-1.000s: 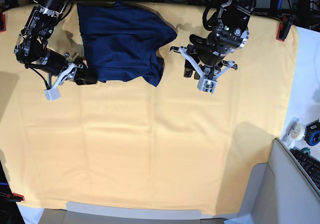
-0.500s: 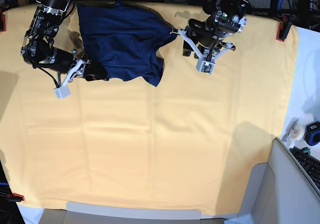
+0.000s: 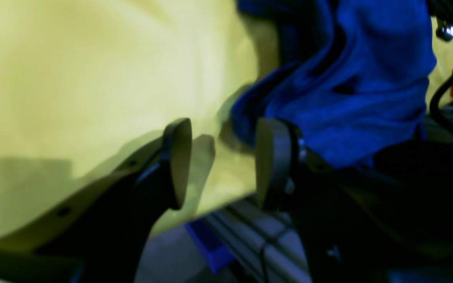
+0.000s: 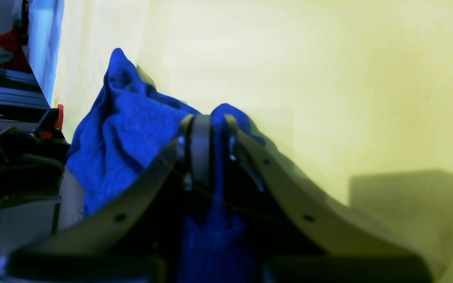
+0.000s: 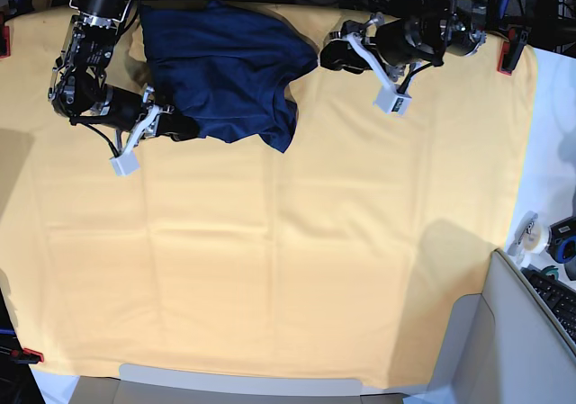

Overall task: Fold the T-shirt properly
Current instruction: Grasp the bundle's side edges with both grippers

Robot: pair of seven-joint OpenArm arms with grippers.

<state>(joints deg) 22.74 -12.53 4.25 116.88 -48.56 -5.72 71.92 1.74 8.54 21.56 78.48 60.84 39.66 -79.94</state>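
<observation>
The dark navy T-shirt [image 5: 220, 67] lies bunched at the back left of the pale yellow cloth [image 5: 288, 242]. My right gripper [image 5: 178, 127] is at the shirt's near left corner. In the right wrist view this gripper [image 4: 209, 124] is shut, with a fold of the T-shirt [image 4: 132, 125] pinched between its fingers. My left gripper [image 5: 328, 56] is low beside the shirt's right edge. In the left wrist view it [image 3: 224, 161] is open, with yellow cloth showing in the gap. Its right finger [image 3: 271, 161] is above the edge of the T-shirt [image 3: 348, 78].
Red clamps [image 5: 511, 51] [image 5: 4, 40] hold the cloth at the back corners. Cables and frame rails run along the back edge. A keyboard [image 5: 558, 300] and tape rolls [image 5: 542, 237] sit off the table at the right.
My left arm swung back and left to the shirt's right edge, and its jaws opened wider. My right gripper moved in and closed on the shirt's near left corner.
</observation>
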